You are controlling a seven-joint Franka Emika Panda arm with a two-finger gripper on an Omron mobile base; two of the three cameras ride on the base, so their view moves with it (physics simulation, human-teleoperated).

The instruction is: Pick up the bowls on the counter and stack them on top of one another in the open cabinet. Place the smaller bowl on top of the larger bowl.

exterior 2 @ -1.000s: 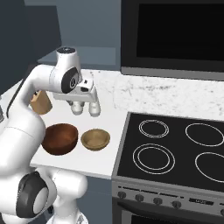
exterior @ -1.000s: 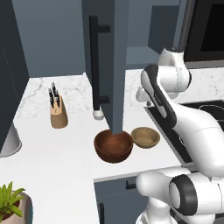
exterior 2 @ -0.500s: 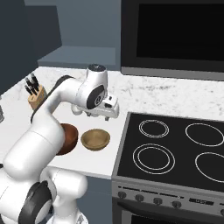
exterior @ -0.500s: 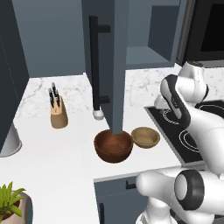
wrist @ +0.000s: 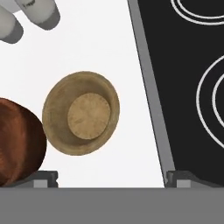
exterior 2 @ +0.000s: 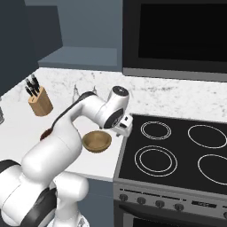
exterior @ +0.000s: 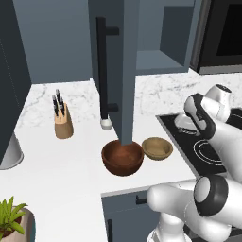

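My gripper [wrist: 111,175] is above the tan bowl [wrist: 81,113], jaws spread wide, holding nothing. Dark bowl [wrist: 17,140] sits just beside it on the counter [wrist: 96,43].

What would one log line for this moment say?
stage: reaching | claw: open, empty, above counter edge by stove | tan bowl: on counter beside dark bowl | cabinet: open

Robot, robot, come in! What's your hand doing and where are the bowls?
End effector open, empty, above the counter by the stove edge. Smaller bowl and larger bowl both on the counter, side by side, unstacked. Open cabinet door hangs over the larger bowl.
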